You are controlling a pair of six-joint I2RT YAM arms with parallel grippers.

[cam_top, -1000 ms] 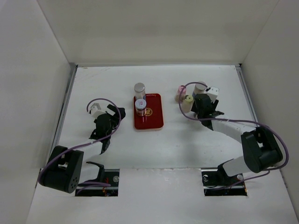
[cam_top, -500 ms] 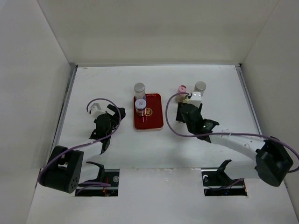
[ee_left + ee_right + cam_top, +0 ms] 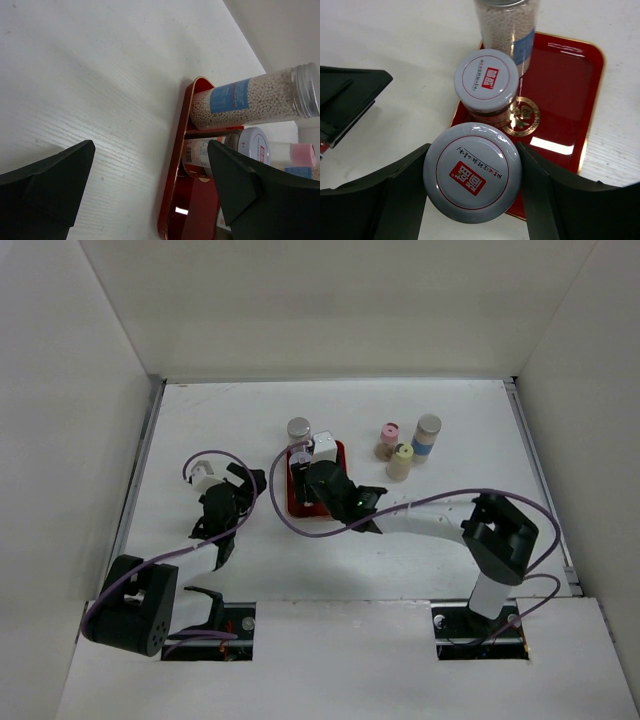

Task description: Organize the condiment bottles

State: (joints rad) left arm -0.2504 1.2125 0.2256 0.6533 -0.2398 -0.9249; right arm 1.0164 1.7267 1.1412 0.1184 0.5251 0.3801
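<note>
One white-capped bottle with a red mark [image 3: 472, 177] is clamped in the right hand [image 3: 472, 147], a black finger pressed to each side of its cap. It is upright over the near left corner of the red tray [image 3: 560, 85]; whether its base touches the tray cannot be told, as the cap hides it. Just beyond it, almost touching cap to cap, the second white-capped bottle [image 3: 486, 80] stands on the tray's left side. Beyond that, at the far left corner of the tray, stands the silver-capped bottle [image 3: 507, 25], clear-walled, full of pale beads, with a blue label. These two leave the right half and the near left corner of the tray bare, with a gold emblem showing beside the second bottle.

Off to the right on the desk [image 3: 250, 410], well apart from the tray, three more bottles stand close together: the pink-capped bottle [image 3: 391, 432], the yellow-capped bottle [image 3: 401, 455] just in front of it, and the grey-capped bottle [image 3: 428, 430] with its blue band on the right.

The right arm reaches across the desk from its base to the tray and covers most of the tray in the overhead view. The left hand [image 3: 150, 147] is low over the desk, left of the tray and facing it, its fingers spread apart with nothing between them.
</note>
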